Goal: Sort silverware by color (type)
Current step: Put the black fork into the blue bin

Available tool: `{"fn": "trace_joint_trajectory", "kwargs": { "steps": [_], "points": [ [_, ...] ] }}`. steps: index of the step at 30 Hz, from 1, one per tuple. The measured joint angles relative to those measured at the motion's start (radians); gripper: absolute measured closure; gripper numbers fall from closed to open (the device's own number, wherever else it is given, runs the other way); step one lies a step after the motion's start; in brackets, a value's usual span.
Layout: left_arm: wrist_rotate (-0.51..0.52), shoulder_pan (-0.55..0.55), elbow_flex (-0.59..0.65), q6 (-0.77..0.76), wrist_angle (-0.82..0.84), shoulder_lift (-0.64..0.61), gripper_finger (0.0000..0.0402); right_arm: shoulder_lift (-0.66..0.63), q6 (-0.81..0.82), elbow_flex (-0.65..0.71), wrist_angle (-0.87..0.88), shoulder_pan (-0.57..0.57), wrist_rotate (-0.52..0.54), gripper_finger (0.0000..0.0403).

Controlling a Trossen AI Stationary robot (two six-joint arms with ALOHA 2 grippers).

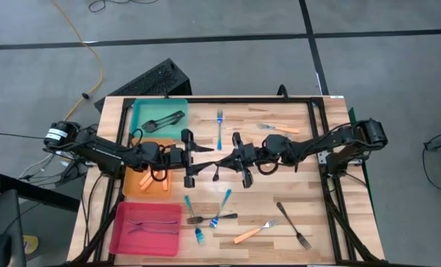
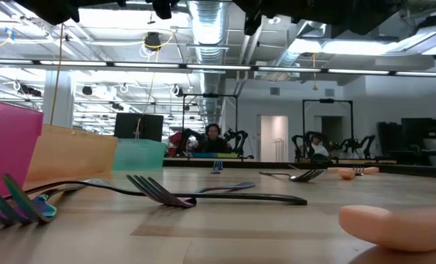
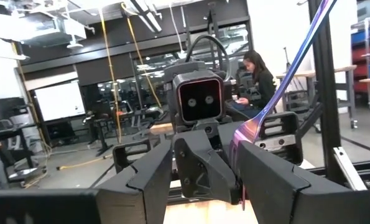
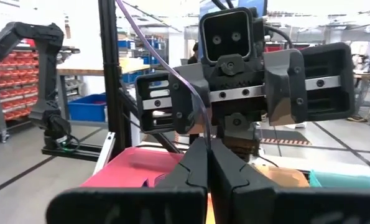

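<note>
Claws are meeting above the counter's (image 1: 279,194) middle: the right claw (image 1: 221,164) is pinching a dark iridescent fork (image 3: 278,93) upright, while the left claw (image 1: 199,158), fingers spread, is facing it. Other forks (image 1: 219,127) are lying scattered nearby.

The held fork (image 3: 278,93) runs off the left wrist view's top edge, its handle end hidden

Teal tray (image 1: 177,106), orange tray (image 1: 135,188) and pink tray (image 1: 121,233) line the table's (image 1: 257,185) left edge; seated person (image 3: 257,76) beyond.
</note>
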State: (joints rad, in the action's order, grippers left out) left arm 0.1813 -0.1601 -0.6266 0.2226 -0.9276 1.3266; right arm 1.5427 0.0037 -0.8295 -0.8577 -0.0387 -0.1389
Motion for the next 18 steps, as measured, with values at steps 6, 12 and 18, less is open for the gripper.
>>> {"fn": "trace_joint_trajectory", "kwargs": {
  "steps": [6,12,18],
  "points": [
    [-0.039,-0.005,0.000,0.002,0.011,0.002,0.0228,-0.106,-0.064,-0.003,0.117,-0.014,0.099,0.0383],
    [-0.022,0.007,0.000,0.020,-0.013,0.002,0.0228,-0.140,-0.073,-0.002,0.183,0.006,0.099,0.0383],
    [-0.020,0.013,0.000,0.020,-0.031,0.001,0.0228,-0.057,-0.038,0.000,0.168,-0.005,0.091,0.0383]
  ]
}}
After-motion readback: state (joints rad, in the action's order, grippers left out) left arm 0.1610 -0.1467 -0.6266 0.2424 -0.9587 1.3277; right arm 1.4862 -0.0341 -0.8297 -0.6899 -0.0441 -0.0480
